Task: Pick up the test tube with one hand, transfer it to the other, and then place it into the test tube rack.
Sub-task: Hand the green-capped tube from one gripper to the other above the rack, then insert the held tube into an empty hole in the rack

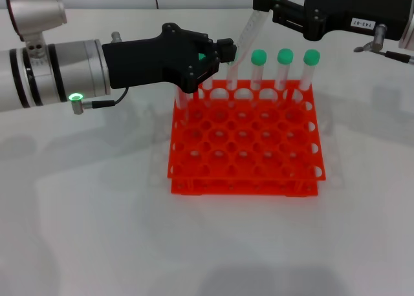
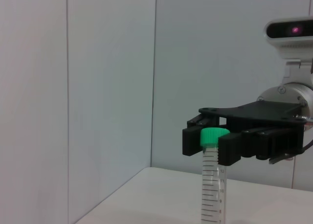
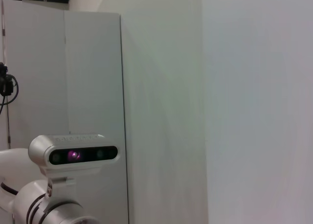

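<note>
At the head view's left, the black left gripper [image 1: 226,52] is showing bolted plates on a silver-grey wrist with black bands, a glowing green light and a thin cable. At upper right, the black right gripper [image 1: 266,4] is wearing a small white printed label.

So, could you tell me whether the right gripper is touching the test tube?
Touching: the left wrist view shows the right gripper closed around the test tube just under its green cap.

A plain white table [image 1: 97,231] carries a single thing directly on it: the orange-red test tube rack [image 1: 246,147], standing a little right of centre toward the far side. Green-capped tubes [image 1: 284,66] stand upright in its far row of holes. The rack's shadow falls on the table to its left
</note>
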`<control>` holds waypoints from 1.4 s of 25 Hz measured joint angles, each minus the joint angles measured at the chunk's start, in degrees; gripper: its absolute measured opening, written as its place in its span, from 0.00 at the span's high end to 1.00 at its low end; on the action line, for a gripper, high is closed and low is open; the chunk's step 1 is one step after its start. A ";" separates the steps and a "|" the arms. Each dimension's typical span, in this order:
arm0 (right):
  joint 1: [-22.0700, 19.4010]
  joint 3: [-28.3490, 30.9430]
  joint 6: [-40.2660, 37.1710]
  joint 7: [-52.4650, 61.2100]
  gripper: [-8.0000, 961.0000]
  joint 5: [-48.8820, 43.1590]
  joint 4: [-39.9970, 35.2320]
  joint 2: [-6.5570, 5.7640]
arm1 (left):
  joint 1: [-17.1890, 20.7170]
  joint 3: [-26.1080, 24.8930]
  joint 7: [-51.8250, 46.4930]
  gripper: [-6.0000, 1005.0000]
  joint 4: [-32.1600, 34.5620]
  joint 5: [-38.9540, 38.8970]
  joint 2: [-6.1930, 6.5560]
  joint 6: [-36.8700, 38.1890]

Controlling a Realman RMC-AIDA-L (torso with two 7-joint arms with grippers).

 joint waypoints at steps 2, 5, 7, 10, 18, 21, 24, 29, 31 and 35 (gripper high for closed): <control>0.01 0.00 -0.03 0.00 0.70 -0.07 0.00 -0.01 | 0.00 0.00 0.15 0.89 0.00 0.00 -0.07 -0.08; 0.01 0.00 -0.11 0.01 0.71 -0.09 0.00 -0.02 | 0.00 0.00 0.27 0.93 0.00 0.00 -0.19 -0.49; 0.01 0.00 -0.13 0.04 0.71 -0.12 0.00 -0.02 | 0.00 0.00 0.30 0.95 0.00 -0.07 -0.24 -0.78; 0.01 0.00 -0.13 0.12 0.71 -0.17 -0.05 -0.02 | 0.03 0.00 0.33 0.97 -0.01 -0.11 -0.35 -0.97; -0.34 0.00 -0.18 0.40 0.71 -0.14 -0.48 -0.02 | 0.44 0.00 -0.53 0.79 0.00 -0.29 -0.41 0.67; -0.38 0.00 -0.36 0.44 0.72 -0.11 -0.51 -0.02 | 0.76 0.00 -2.34 0.70 0.06 -0.27 -0.38 1.36; -0.50 0.00 -0.45 0.56 0.72 -0.11 -0.58 -0.02 | 1.54 0.00 -3.62 0.62 0.40 -0.55 -0.38 1.66; -0.72 0.00 -0.54 0.76 0.72 -0.16 -0.62 -0.02 | 3.71 0.00 -10.74 0.45 4.01 0.55 -0.40 1.70; -0.83 0.00 -0.58 0.95 0.72 -0.17 -0.62 -0.02 | 5.14 0.31 -14.36 0.38 6.60 1.27 -0.41 1.85; -1.13 0.00 -0.66 1.39 0.72 -0.23 -0.69 -0.08 | 9.23 2.43 -21.48 0.29 13.75 1.56 -0.40 2.11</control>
